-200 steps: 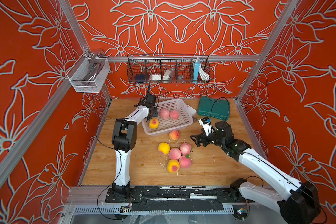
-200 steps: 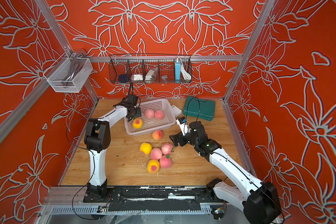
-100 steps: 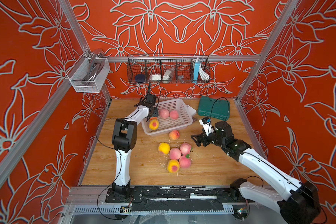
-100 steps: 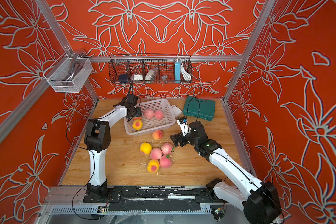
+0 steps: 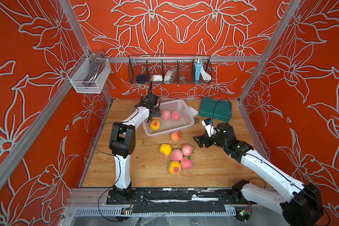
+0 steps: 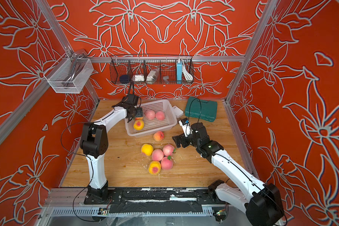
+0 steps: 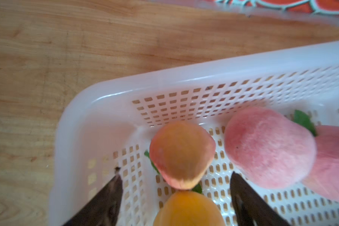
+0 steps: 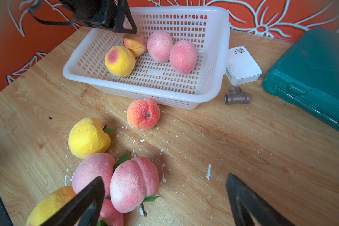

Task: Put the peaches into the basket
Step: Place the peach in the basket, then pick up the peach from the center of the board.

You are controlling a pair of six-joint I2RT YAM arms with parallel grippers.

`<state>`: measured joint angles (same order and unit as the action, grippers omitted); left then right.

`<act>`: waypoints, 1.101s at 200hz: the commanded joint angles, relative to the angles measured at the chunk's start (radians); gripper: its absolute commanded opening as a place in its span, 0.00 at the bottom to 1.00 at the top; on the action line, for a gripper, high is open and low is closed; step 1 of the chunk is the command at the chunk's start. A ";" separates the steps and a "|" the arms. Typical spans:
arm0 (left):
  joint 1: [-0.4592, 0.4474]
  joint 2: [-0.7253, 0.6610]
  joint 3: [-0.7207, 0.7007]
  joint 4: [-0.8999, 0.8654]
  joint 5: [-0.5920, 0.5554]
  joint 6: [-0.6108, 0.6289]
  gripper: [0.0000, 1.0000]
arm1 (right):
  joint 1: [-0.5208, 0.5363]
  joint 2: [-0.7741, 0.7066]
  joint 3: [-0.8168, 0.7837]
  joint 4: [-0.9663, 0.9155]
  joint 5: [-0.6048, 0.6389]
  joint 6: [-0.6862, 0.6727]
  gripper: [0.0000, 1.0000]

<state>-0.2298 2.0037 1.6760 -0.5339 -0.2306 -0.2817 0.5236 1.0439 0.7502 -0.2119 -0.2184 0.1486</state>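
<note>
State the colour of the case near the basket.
The case is teal green, clearest in the right wrist view.

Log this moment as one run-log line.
left tool: open over orange peach in basket | right tool: open, empty, by loose peaches | in basket: four | on table: six

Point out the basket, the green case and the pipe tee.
basket (image 8: pixel 222 39): right wrist view, on its rim.
green case (image 8: pixel 311 68): right wrist view, middle of its lid.
pipe tee (image 8: pixel 237 96): right wrist view, middle of its body.
</note>
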 commanded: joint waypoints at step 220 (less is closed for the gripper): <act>-0.405 -1.216 -0.962 -0.160 0.372 -0.274 0.98 | 0.124 0.096 0.089 -0.251 0.028 0.173 0.98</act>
<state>-0.6041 0.8097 0.7189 -0.6792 0.0845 -0.5343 0.6403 1.1034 0.8291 -0.4938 -0.1646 0.3168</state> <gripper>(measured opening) 0.984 0.988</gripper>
